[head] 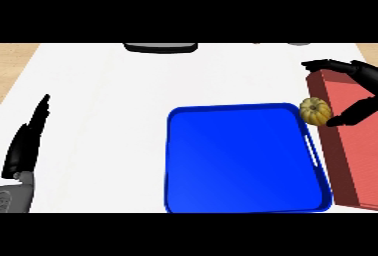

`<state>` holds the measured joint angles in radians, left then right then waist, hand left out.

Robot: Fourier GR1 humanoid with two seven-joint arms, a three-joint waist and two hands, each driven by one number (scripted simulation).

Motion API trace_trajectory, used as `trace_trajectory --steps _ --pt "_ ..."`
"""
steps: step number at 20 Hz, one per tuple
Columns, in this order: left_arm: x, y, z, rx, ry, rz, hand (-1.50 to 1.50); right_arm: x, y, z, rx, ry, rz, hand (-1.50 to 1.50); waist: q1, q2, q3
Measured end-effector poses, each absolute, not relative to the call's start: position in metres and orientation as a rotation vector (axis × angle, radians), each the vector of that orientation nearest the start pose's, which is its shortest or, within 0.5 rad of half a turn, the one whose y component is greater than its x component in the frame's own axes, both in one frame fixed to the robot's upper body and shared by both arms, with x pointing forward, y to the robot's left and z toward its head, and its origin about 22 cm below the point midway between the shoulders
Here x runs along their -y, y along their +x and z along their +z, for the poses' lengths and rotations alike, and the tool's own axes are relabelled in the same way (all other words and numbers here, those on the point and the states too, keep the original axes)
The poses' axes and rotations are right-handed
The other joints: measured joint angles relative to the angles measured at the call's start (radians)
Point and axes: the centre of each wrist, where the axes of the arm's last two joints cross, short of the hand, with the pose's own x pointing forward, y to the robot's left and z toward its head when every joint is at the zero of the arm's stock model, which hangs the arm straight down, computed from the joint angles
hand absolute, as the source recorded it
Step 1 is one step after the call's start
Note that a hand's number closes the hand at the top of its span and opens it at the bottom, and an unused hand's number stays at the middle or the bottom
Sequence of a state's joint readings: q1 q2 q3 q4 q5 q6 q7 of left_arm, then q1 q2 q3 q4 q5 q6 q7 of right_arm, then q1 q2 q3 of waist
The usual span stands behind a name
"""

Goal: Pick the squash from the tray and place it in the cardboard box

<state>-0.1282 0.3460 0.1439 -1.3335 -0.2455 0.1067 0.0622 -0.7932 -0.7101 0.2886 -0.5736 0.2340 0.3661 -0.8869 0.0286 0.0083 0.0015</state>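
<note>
White counter (111,100) with wooden strips (16,57) at both sides.

No text, label, brand, number or sign can be read on anything here

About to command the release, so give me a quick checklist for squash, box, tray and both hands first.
1. Squash off the tray: ok, it shows at the tray's upper right corner.
2. Squash over the box: not ok, it sits at the box's left edge.
3. Right hand on the squash: cannot tell; fingers show above and below it.
4. Left hand out of the way: ok, open at the left edge.
</note>
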Motion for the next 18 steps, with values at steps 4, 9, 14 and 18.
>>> trace_trajectory --steps 4,9,14,18 --pt "-0.349 0.269 0.017 1.381 0.628 -0.232 0.00 0.394 0.402 0.118 1.864 -0.070 1.050 -1.50 0.000 0.000 0.000" --pt "-0.349 0.269 0.021 1.392 0.624 -0.235 0.00 0.418 0.399 0.133 1.893 -0.054 0.838 -1.50 0.006 0.003 0.001" --pt "-0.350 0.272 0.020 1.393 0.616 -0.234 0.00 0.449 0.391 0.160 1.890 -0.052 0.694 -1.50 0.013 0.013 0.002" --pt "-0.350 0.273 0.022 1.405 0.616 -0.236 0.00 0.477 0.377 0.175 1.869 -0.091 0.610 -1.50 0.024 0.020 0.005"
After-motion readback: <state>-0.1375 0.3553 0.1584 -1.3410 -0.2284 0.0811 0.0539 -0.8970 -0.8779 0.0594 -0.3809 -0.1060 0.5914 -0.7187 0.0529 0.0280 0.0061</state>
